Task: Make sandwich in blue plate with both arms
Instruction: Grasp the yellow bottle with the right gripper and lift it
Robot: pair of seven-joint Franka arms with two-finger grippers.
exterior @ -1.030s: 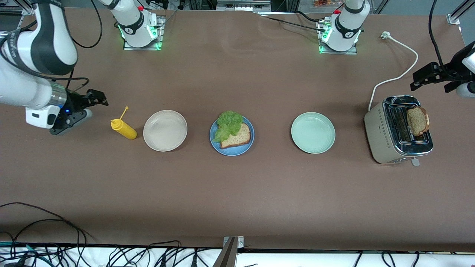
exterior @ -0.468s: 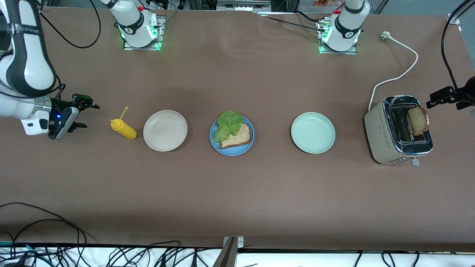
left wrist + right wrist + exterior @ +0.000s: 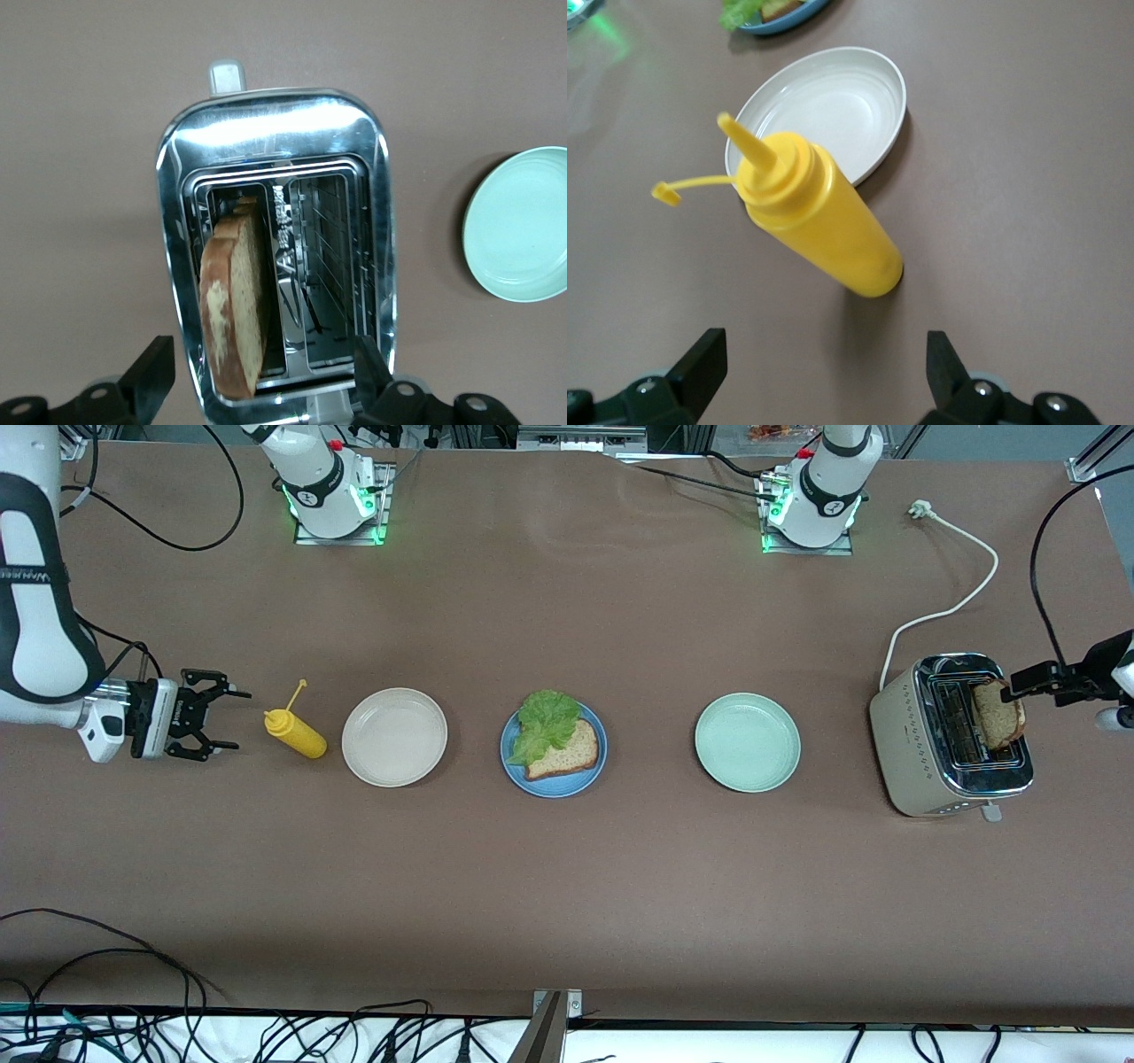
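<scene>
The blue plate lies mid-table with one brown bread slice and a ruffled green lettuce leaf on it. A second bread slice stands upright in a slot of the toaster at the left arm's end of the table. My left gripper hangs open over that slice, its fingers astride the toaster's end and not touching the bread. My right gripper is open, low beside the yellow bottle, nothing between its fingers.
A beige plate lies between the bottle and the blue plate. A pale green plate lies between the blue plate and the toaster. The toaster's white cord runs toward the arm bases. Cables hang along the table's near edge.
The left gripper has come in from the table's end and down over the toaster's bread slice. The right gripper has dropped and turned to face the yellow bottle.
</scene>
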